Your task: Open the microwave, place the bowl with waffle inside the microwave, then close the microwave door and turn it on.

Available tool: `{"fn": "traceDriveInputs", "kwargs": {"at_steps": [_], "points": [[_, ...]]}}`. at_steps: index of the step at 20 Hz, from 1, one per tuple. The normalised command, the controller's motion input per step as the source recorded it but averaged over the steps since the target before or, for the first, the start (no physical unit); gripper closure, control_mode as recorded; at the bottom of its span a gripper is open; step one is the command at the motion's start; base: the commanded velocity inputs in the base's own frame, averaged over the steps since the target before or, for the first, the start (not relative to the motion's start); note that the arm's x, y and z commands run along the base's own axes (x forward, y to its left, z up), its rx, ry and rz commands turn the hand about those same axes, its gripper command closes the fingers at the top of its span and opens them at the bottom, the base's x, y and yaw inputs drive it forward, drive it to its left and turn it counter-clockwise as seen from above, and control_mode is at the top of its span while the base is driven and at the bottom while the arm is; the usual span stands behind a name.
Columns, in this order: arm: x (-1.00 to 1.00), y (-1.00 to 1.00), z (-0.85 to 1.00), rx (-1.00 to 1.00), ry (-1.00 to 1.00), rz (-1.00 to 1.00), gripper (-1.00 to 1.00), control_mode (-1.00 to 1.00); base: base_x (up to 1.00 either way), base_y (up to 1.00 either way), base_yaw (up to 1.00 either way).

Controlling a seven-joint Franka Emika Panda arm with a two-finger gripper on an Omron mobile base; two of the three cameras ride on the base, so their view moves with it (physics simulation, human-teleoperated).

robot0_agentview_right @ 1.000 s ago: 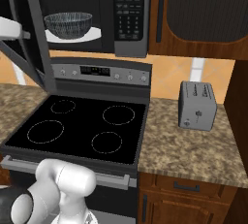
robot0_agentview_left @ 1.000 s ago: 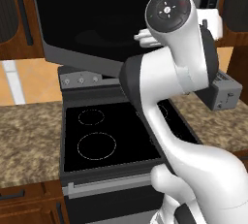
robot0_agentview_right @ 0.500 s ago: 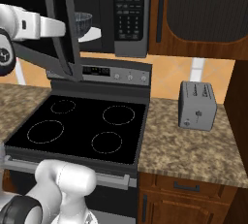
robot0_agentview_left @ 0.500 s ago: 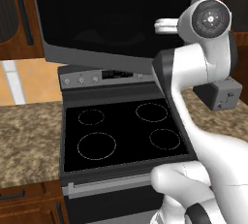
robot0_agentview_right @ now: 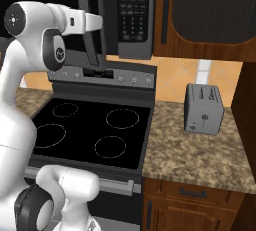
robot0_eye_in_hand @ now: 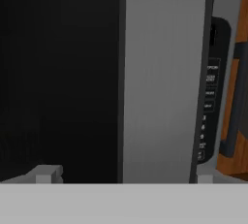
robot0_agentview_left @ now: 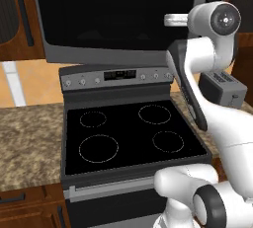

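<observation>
At the right-hand edge of the microwave door (robot0_eye_in_hand: 160,72), the claw (robot0_eye_in_hand: 124,177) stands with its fingertips (robot0_eye_in_hand: 46,173) spread as wide as they go and nothing between them. It grips nothing. The hand view looks straight onto the door's grey steel frame, with the black glass beside it, so the hand seems to be set flat against the outer face. I judge this to be a pushing pose: a swinging door needs a shove near its free edge, far from the hinge, and not a pinch.

In the right base view the claw (robot0_agentview_right: 96,22) sits at the end of the arm, level and high above the stove (robot0_agentview_right: 95,132), right at the door's edge. The door (robot0_agentview_right: 95,5) stands out from the microwave (robot0_agentview_right: 134,47) at an angle, so it looks ajar and not latched. Closing appears to be the step in hand. The button panel (robot0_agentview_right: 134,10) is just beyond the door's edge, close by for the start press afterwards.

From the left base view the door (robot0_agentview_left: 113,19) is a broad sheet of black glass in a dark grey frame, its lower rail slanting across above the stove's controls. The glass is opaque, but the earlier right base view shows the bowl with the waffle in the cavity behind it.

Off to the right, a small grey toaster (robot0_agentview_right: 202,109) stands on the speckled counter (robot0_agentview_right: 200,152), well apart from the work.
</observation>
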Motion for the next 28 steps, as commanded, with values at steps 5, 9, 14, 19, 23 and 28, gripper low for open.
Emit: {"fn": "traceDriveInputs", "kwargs": {"at_steps": [5,9,14,19,23,28], "points": [[0.5,0.0,0.0,0.0,0.0,0.04,-1.0,-1.0,0.0,0.0,0.0],[0.54,0.0,0.0,0.0,0.0,0.0,-1.0,-1.0,0.0,0.0,0.0],[0.82,0.0,-0.04,0.0,0.0,0.0,-1.0,-1.0,0.0,0.0,0.0],[0.8,0.0,0.0,0.0,0.0,0.0,-1.0,-1.0,0.0,0.0,0.0],[0.79,0.0,-0.01,0.0,0.0,0.0,-1.0,-1.0,0.0,0.0,0.0],[0.3,-0.04,-0.05,0.0,-0.02,0.02,-1.0,-1.0,0.0,0.0,0.0]]}}
